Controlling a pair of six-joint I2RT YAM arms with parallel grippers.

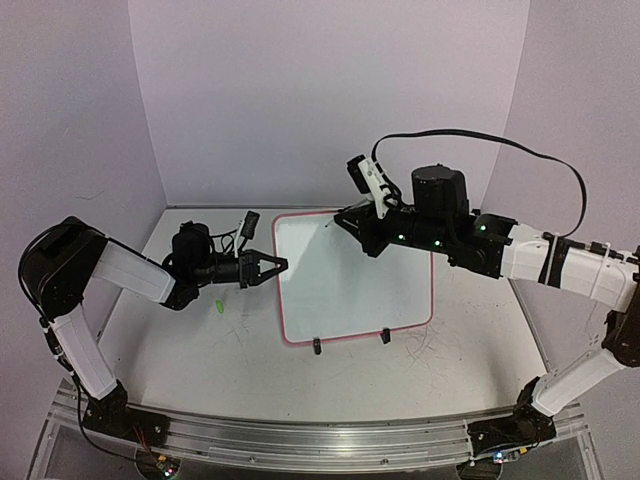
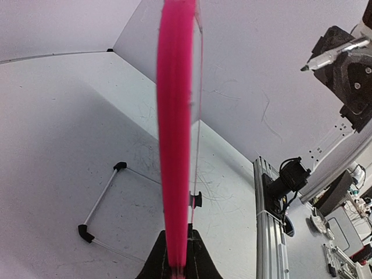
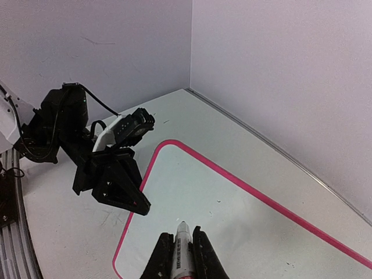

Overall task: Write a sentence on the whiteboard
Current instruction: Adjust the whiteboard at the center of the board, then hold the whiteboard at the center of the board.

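Note:
The whiteboard (image 1: pixel 352 285), white with a pink rim, leans on its silver wire stand (image 2: pixel 100 200) in the middle of the table. My left gripper (image 1: pixel 277 265) is shut on the board's left edge; its wrist view shows the pink rim (image 2: pixel 174 128) edge-on, running up from between the fingers of that gripper (image 2: pixel 177 231). My right gripper (image 1: pixel 348 222) is shut on a marker (image 3: pixel 183 253), whose tip hovers just above the board's upper part (image 3: pixel 232 197). No sentence shows on the white face.
A small green marker cap (image 1: pixel 218 306) lies on the table left of the board, below the left arm. Purple walls close in the back and both sides. An aluminium rail (image 1: pixel 320 440) runs along the near edge.

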